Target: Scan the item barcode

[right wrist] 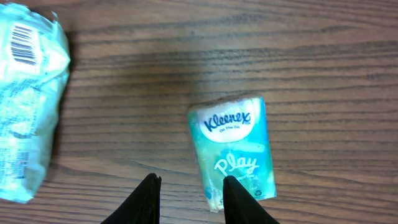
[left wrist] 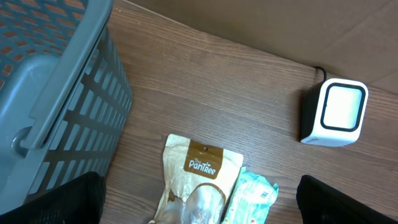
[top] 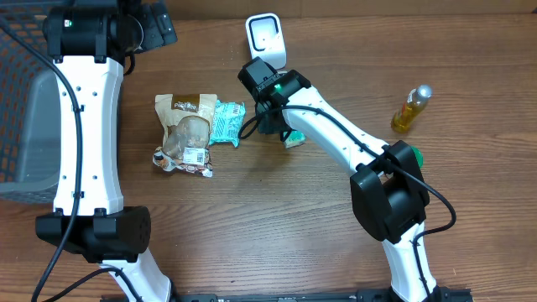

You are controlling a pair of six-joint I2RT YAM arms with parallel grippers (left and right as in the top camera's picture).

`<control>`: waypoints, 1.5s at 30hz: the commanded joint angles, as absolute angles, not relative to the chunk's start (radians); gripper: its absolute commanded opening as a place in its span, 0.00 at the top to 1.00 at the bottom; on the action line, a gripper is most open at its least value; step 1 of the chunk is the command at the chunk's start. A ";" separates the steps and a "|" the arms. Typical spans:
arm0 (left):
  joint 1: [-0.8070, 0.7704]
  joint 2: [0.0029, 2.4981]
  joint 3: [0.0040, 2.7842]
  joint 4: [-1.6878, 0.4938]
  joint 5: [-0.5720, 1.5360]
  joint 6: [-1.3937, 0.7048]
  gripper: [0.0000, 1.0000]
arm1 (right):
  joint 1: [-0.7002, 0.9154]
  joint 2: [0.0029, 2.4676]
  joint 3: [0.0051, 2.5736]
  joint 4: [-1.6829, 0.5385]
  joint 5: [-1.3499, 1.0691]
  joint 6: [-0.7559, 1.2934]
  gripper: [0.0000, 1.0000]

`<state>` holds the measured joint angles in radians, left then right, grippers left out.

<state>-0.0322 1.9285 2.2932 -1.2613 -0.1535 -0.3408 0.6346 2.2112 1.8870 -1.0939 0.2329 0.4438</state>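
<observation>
A small teal Kleenex tissue pack (right wrist: 233,149) lies flat on the wooden table, label up; in the overhead view the Kleenex pack (top: 294,138) sits just right of my right gripper (top: 273,119). My right gripper (right wrist: 194,199) hovers over it, open, with bare wood between the fingers and the pack's lower left corner beside the right finger (right wrist: 239,202). The white barcode scanner (top: 265,38) stands at the table's back, also the scanner (left wrist: 336,113) in the left wrist view. My left gripper (left wrist: 199,205) is wide open and holds nothing.
A beige PanTree bag (top: 186,126) and a teal wipes pack (top: 225,123) lie left of centre; the wipes pack (right wrist: 28,99) shows a barcode. A grey basket (left wrist: 56,81) stands at the far left. A yellow oil bottle (top: 411,109) lies at the right.
</observation>
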 commanded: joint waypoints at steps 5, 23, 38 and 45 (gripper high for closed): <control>-0.033 1.922 2.312 -1.260 -0.156 -0.344 0.00 | 0.636 2.209 1.795 -1.055 0.298 0.444 0.70; -0.033 1.922 2.312 -1.260 -0.156 -0.344 0.00 | 0.646 2.323 1.784 -1.034 0.318 0.437 0.65; -0.033 1.922 2.312 -1.260 -0.156 -0.344 0.00 | 0.646 2.321 1.964 -1.125 0.397 0.358 0.56; -0.033 1.922 2.312 -1.260 -0.156 -0.344 0.00 | 0.647 2.321 1.964 -1.140 0.379 0.362 0.57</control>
